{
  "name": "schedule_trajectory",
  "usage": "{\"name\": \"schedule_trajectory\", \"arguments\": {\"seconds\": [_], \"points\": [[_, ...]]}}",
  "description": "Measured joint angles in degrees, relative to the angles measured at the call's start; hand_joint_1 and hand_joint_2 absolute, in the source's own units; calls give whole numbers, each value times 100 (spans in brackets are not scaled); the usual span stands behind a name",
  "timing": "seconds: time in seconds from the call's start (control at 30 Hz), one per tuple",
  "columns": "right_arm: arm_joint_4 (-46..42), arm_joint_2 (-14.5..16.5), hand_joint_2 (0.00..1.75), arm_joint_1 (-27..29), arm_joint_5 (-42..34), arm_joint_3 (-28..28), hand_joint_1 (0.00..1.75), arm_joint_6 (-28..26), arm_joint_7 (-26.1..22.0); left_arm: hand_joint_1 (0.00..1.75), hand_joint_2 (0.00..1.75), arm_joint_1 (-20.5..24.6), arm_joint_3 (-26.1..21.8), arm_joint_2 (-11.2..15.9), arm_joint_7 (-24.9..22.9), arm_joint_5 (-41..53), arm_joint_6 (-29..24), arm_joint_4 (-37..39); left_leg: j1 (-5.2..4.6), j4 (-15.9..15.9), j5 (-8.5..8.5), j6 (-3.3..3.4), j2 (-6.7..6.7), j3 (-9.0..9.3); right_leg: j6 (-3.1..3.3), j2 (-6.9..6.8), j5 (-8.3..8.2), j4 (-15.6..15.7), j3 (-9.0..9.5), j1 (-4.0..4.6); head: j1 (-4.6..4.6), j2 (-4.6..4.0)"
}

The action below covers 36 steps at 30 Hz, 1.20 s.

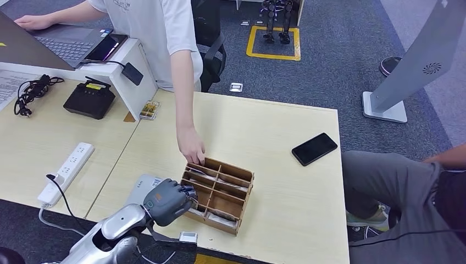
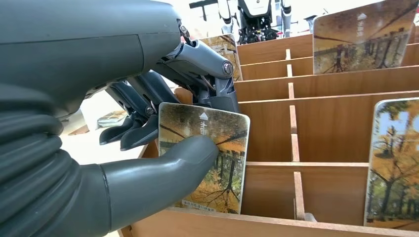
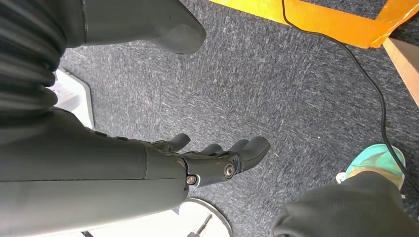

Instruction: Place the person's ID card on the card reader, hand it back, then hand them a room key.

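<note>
Two pale wooden desks pushed edge to edge on grey carpet, yellow tape square marked on the floor beyond.
Left hand [image 1: 167,201] at the near edge of the right-hand desk [image 1: 275,126], thumb and fingers pinching a room key [image 2: 207,158] with an autumn-tree print, upright in the left side of the wooden card box [image 1: 231,190]; more such cards standing in other slots. Person's hand [image 1: 191,147] touching the box's far-left corner. Black phone [image 1: 314,148] near the right edge. Power strip [image 1: 66,173] and black device [image 1: 89,99] on the left-hand desk. Right hand [image 3: 217,160] hanging over carpet, empty, fingers loosely spread.
</note>
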<state>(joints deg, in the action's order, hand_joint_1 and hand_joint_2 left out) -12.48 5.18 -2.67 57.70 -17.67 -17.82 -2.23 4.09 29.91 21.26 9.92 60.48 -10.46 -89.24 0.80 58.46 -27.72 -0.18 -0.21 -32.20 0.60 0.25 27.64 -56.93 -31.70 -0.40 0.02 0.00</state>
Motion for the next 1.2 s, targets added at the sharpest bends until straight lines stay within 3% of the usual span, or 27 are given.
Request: {"name": "schedule_trajectory", "arguments": {"seconds": [0.17,0.43,0.6,0.87,1.2], "points": [[-3,4,175,-4,61,-40,0,6,-7,175,175,90,-143,203,143,-208,126,-238,3,0,4,-5,-1,-1,0,-1,0,-1,-3,1,1,0],[-3,30,175,6,158,-183,0,4,-84,175,175,815,-862,1017,223,-811,732,-1066,7,0,14,-18,-1,1,10,0,-7,-9,-5,3,1,0],[-2,44,175,8,185,-260,0,-8,-95,175,175,1013,-1309,1239,225,-979,873,-1310,6,0,14,-19,0,-1,10,2,-7,-10,-5,3,1,0],[-2,63,175,10,280,-288,0,-9,-103,175,175,1012,-1538,1215,29,-587,630,-1287,3,0,13,-18,-1,-4,8,1,-6,-6,-10,2,1,0],[1,78,175,15,432,-325,0,39,-101,175,175,1288,-1579,669,-711,306,98,-209,3,0,14,-18,0,-3,9,2,-10,-7,-13,1,-1,0]]}}
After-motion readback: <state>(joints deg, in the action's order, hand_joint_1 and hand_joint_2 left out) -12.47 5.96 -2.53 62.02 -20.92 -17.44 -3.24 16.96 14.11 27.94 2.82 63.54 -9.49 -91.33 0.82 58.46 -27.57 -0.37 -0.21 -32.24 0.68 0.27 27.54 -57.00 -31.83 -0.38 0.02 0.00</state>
